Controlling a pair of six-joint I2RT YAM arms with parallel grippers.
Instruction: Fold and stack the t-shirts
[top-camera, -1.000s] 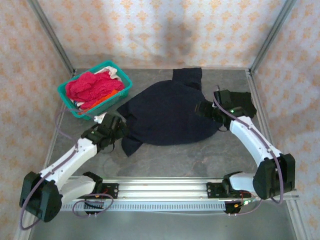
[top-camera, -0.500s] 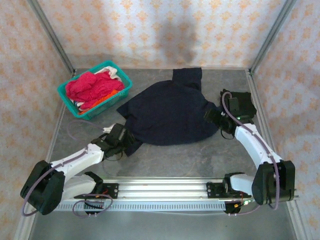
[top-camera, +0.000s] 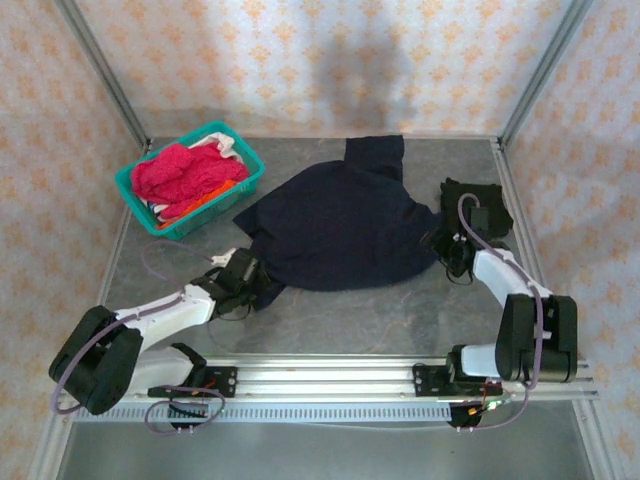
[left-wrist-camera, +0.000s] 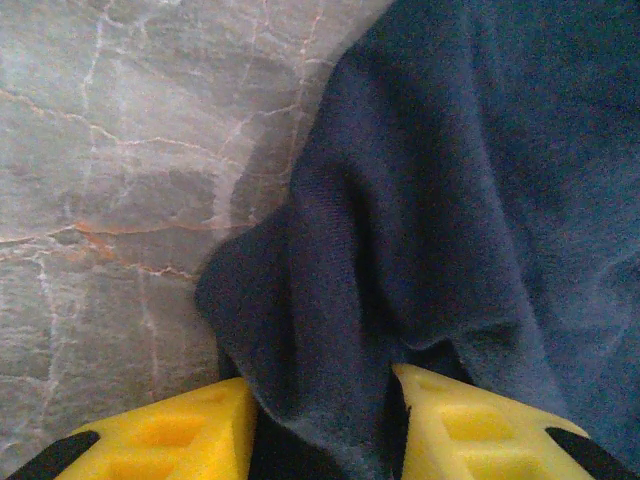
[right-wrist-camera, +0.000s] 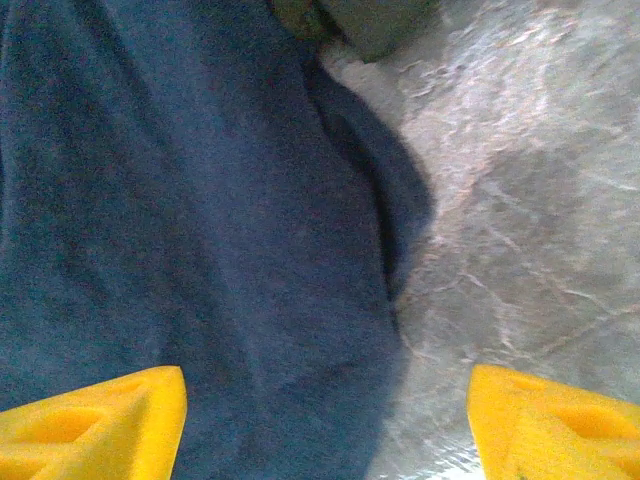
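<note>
A large dark navy t-shirt (top-camera: 340, 225) lies spread on the grey table (top-camera: 380, 320), one sleeve pointing to the back. My left gripper (top-camera: 258, 285) sits low at its near-left corner. In the left wrist view the yellow fingers (left-wrist-camera: 190, 430) stand part-way in around a raised fold of the navy cloth (left-wrist-camera: 450, 200), with a dark gap still beside the right finger; left gripper (left-wrist-camera: 322, 388). My right gripper (top-camera: 440, 245) is at the shirt's right edge, its jaws wide open (right-wrist-camera: 328, 380) across the navy hem (right-wrist-camera: 180, 200) and bare table. A black t-shirt (top-camera: 482, 200) lies folded behind it.
A teal basket (top-camera: 240, 185) at the back left holds magenta-red (top-camera: 185, 170), orange and white shirts. Metal posts and patterned walls close in the table. Bare table lies in front of the navy shirt, up to the rail (top-camera: 330, 375) that carries both arm bases.
My left gripper has slid toward the shirt's near-left corner and its jaws have narrowed round the cloth. My right gripper has moved right and down to the shirt's right edge, jaws slightly narrower.
</note>
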